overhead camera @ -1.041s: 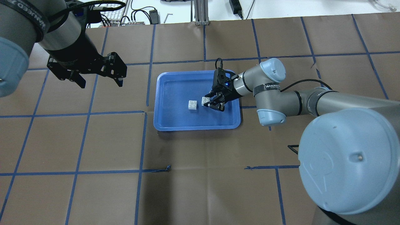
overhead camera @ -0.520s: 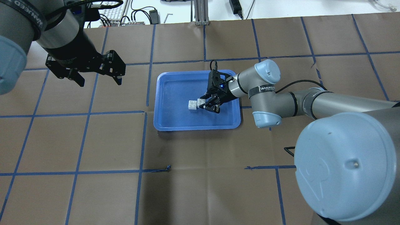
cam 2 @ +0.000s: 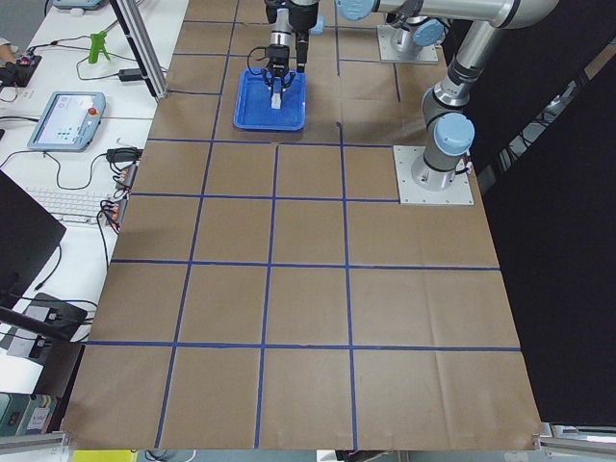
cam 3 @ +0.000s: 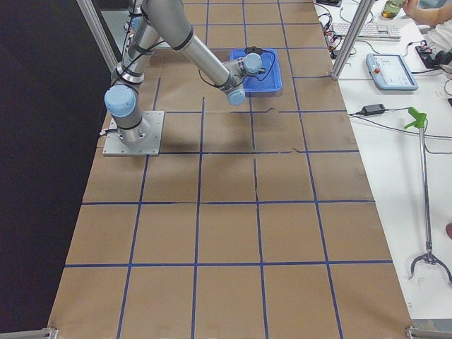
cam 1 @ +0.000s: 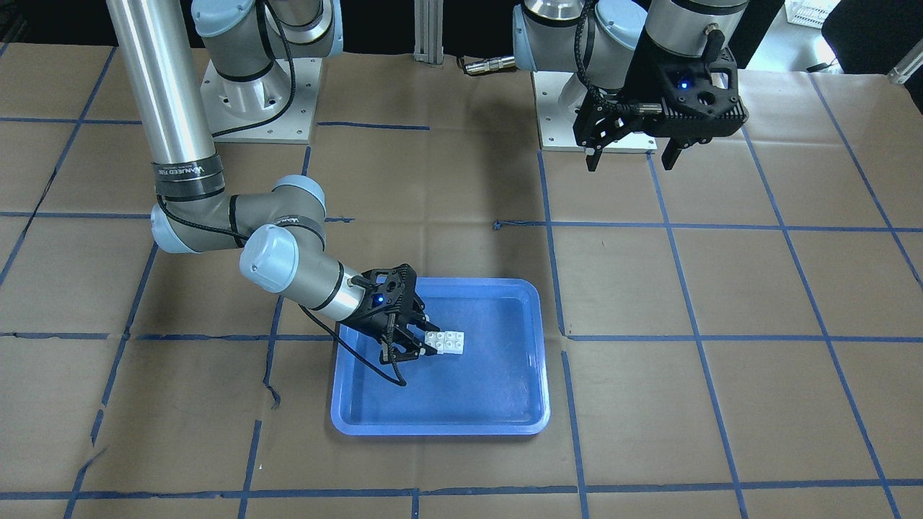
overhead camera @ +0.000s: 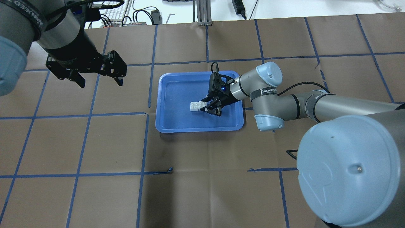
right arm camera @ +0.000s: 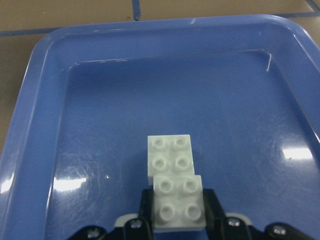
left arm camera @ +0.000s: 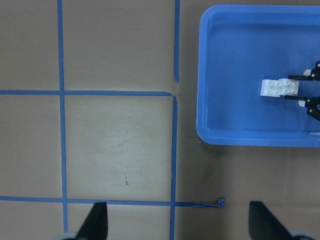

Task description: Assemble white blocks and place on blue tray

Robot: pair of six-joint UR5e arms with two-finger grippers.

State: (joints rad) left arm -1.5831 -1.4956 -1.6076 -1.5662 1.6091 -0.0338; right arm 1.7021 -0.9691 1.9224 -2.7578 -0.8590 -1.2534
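Two white blocks lie side by side on the floor of the blue tray [overhead camera: 199,129]. My right gripper [overhead camera: 207,107] reaches in low from the tray's right and is shut on the nearer white block [right arm camera: 177,204]. That block touches the other white block [right arm camera: 170,155], which lies free just beyond it. They also show as a pair in the front view, the held one [cam 1: 433,337] and the free one [cam 1: 454,343]. I cannot tell whether the held block rests on the floor. My left gripper [overhead camera: 98,79] hangs open and empty high over the paper, left of the tray.
Brown paper with blue tape lines covers the table around the tray [cam 1: 433,427]. A torn tape end [overhead camera: 170,171] lies in front of the tray. Both arm bases [cam 1: 259,108] stand at the robot's side. Cables and a keyboard [overhead camera: 114,14] lie beyond the far edge.
My right gripper has moved left across the tray with its white block, from a gap away to touching the free block. My left arm has barely moved.
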